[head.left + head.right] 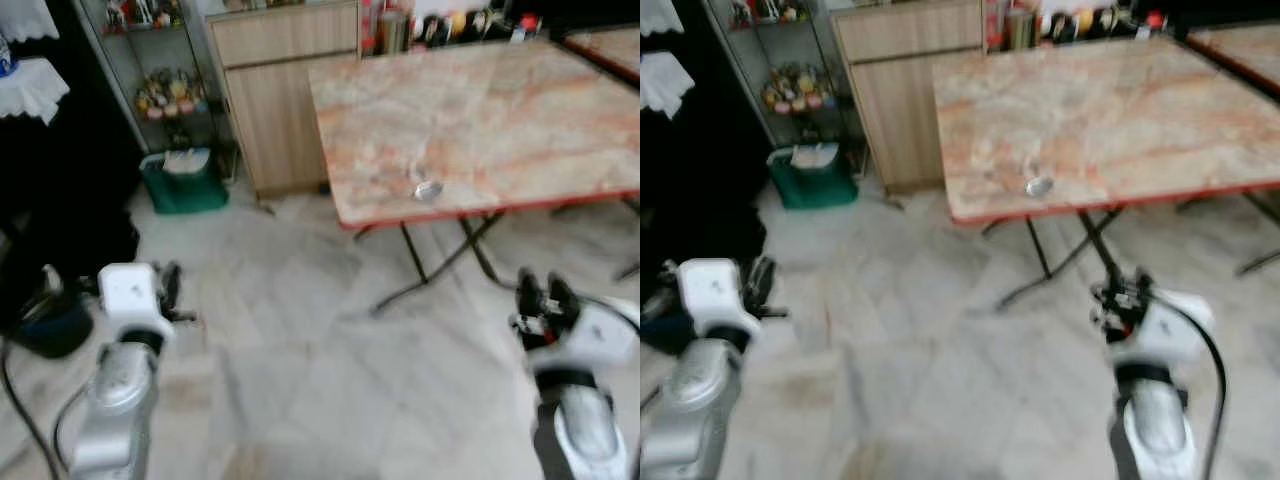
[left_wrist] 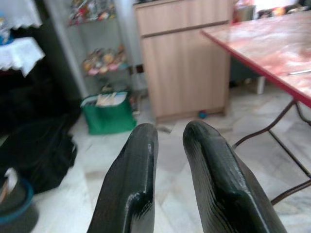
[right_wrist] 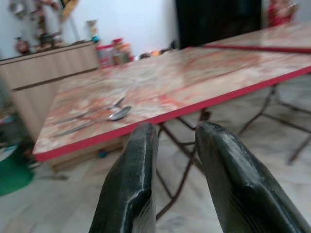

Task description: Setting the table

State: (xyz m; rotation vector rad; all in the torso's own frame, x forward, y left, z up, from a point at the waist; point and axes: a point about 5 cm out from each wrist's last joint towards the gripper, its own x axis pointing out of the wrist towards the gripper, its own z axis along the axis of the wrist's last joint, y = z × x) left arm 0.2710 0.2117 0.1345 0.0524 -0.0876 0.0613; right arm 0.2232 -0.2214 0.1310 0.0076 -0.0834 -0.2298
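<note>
A folding table (image 1: 520, 110) with a marbled orange top and a red edge stands ahead on the right. Near its front edge lies a metal spoon (image 1: 428, 190), and in the right wrist view the spoon (image 3: 119, 113) has another thin piece of cutlery (image 3: 82, 117) beside it. My left gripper (image 1: 168, 290) is held a little above table height at the left, open and empty (image 2: 170, 131). My right gripper (image 1: 545, 295) is a little above table height at the right, short of the table's front edge, also open with nothing between its fingers (image 3: 177, 130).
A wooden cabinet (image 1: 280, 90) stands left of the table, with a green bin (image 1: 185, 182) and a glass shelf of trinkets (image 1: 165, 90) beside it. Dark bags (image 1: 60, 220) and a blue-rimmed tub (image 1: 45, 325) sit at far left. A second table (image 1: 610, 45) adjoins at right.
</note>
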